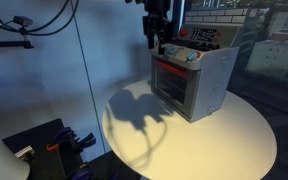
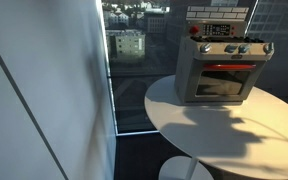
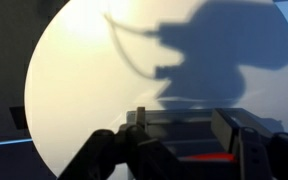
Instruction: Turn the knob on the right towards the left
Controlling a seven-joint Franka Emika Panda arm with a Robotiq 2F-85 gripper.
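Wrist view: the tool [image 3: 176, 150] enters from 6 o'clock with its two fingers [image 3: 99, 152] spread wide and nothing between them; beyond lie the top edge of the toy oven [image 3: 179, 125] and the round white worktop [image 3: 74, 80], crossed by the arm's shadow. In an exterior view the tool [image 1: 156, 42] hangs just above the oven [image 1: 194, 85], near its 11 o'clock corner and apparently clear of the control row. The task's thing, the right knob [image 2: 267, 47], sits at the 3 o'clock end of the row of knobs on the oven's front panel; it is probably the one seen at [image 1: 192, 56], though the picture is too small to be sure. Judged step: retreat, with the gripper opening after its grasp. The next move would call for backing the open tool away without pushing the light oven across the worktop.
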